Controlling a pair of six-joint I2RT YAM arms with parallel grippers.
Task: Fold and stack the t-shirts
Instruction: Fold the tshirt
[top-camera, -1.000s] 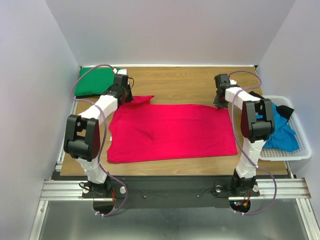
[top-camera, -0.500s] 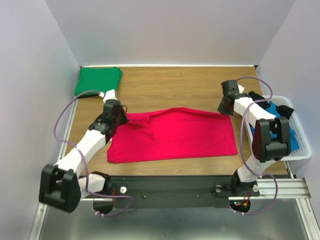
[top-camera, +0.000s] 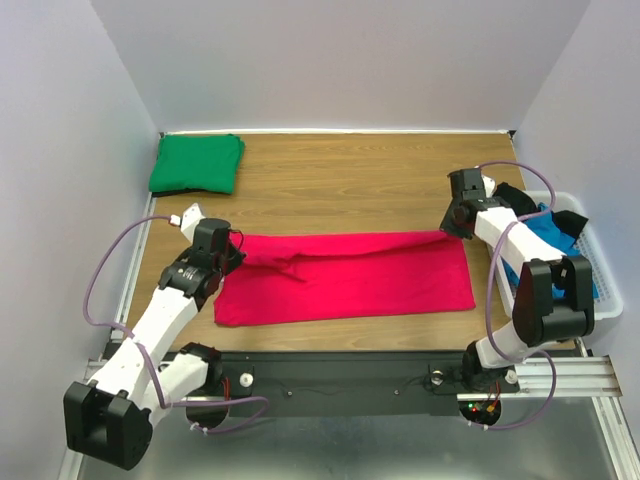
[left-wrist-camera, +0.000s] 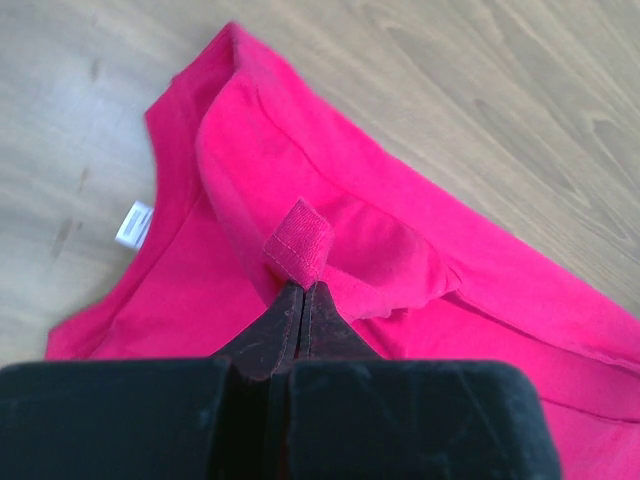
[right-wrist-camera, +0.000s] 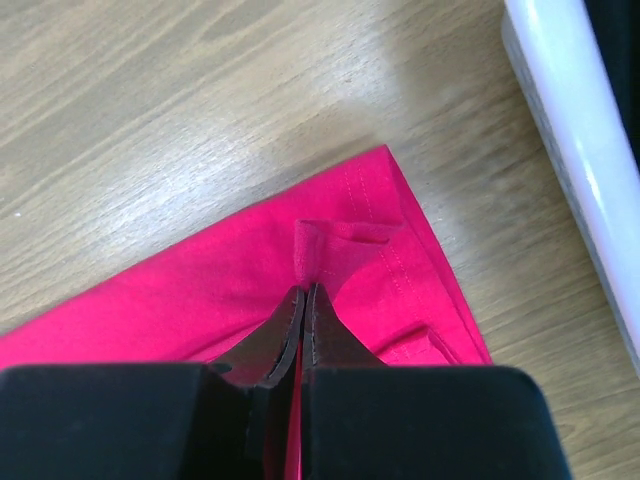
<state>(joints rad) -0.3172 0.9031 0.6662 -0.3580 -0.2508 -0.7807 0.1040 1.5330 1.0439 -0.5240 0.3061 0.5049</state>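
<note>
The crimson red t-shirt (top-camera: 350, 280) lies spread across the middle of the wooden table (top-camera: 340, 170), its far part doubled over so that a long fold runs from one arm to the other. The left gripper (top-camera: 232, 254) is at the shirt's left end; in the left wrist view the left gripper (left-wrist-camera: 303, 290) has its jaws pressed together on a small pinch of hemmed red cloth, with the shirt's white label (left-wrist-camera: 133, 223) just to the side near the neckline. The right gripper (top-camera: 452, 228) is at the shirt's far right corner, and the right wrist view shows the right gripper (right-wrist-camera: 303, 290) clamped tight on a raised tuck of the stitched hem. A folded emerald green t-shirt (top-camera: 197, 163) rests in the table's far left corner, well apart. At the right edge, the white slatted basket (top-camera: 600, 300) holds the bright blue t-shirt (top-camera: 552, 225) and some black cloth (top-camera: 512, 194).
</note>
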